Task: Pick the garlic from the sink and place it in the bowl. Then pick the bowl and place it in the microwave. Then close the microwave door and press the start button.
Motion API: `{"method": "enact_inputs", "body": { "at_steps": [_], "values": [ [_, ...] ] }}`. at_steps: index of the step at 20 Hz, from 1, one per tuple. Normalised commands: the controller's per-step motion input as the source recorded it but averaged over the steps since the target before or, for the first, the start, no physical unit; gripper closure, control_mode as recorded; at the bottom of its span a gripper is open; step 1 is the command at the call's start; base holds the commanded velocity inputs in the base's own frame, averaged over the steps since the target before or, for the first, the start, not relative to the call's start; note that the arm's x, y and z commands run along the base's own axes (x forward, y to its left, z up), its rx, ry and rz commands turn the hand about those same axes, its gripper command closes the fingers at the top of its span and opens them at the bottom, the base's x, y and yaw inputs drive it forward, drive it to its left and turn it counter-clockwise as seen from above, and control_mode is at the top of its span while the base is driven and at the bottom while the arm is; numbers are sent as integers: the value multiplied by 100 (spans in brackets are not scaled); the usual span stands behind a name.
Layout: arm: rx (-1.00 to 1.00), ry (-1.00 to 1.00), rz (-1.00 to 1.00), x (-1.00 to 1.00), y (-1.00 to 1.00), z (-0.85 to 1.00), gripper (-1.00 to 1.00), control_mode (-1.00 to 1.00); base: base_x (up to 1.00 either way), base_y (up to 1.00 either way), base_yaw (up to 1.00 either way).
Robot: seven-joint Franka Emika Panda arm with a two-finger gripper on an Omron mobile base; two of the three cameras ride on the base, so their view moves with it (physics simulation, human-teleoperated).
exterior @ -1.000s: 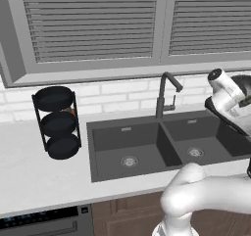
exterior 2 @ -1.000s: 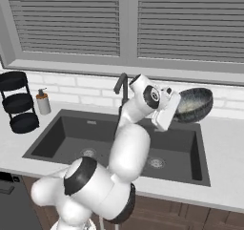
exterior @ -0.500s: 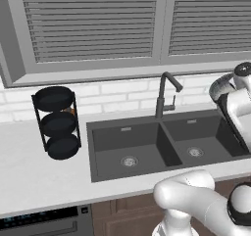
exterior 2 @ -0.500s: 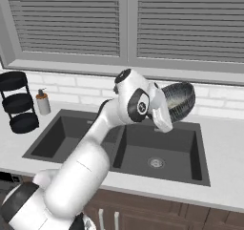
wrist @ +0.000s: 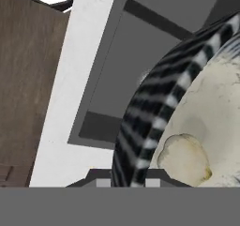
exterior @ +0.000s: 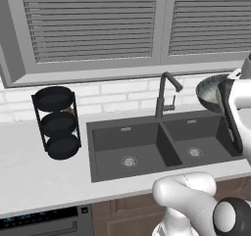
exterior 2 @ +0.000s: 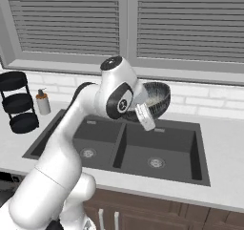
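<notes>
Speckled bowl (exterior 2: 157,98) (garlic (wrist: 185,158) inside) pinched at its rim by the gripper (wrist: 123,182), high above the sink (exterior 2: 167,150).

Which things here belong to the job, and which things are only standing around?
Job: bowl, held up in the gripper; garlic inside the bowl; sink below.
Standing around: three-tier rack; soap bottle; faucet; window blinds.

The glossy white, rounded arm (exterior 2: 71,143) looks chunky, with smooth bulbous segments, dark grey round joint caps and a pale grey wrist piece.
</notes>
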Motion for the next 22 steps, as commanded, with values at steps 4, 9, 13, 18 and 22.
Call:
{"method": "enact_inputs", "body": {
  "at_steps": [4, 9, 13, 18, 22],
  "values": [
    [27, 0, -1, -4, 36, 7, 100, -100, 0, 0, 0],
    [29, -1, 0, 0, 30, 11, 100, -100, 0, 0, 0],
    [5, 9, 0, 2, 55, 4, 100, -100, 0, 0, 0],
    [-3, -18, 0, -18, 51, 3, 100, -100, 0, 0, 0],
    [0, -25, -3, -14, 32, 2, 100, -100, 0, 0, 0]
  ]
}}
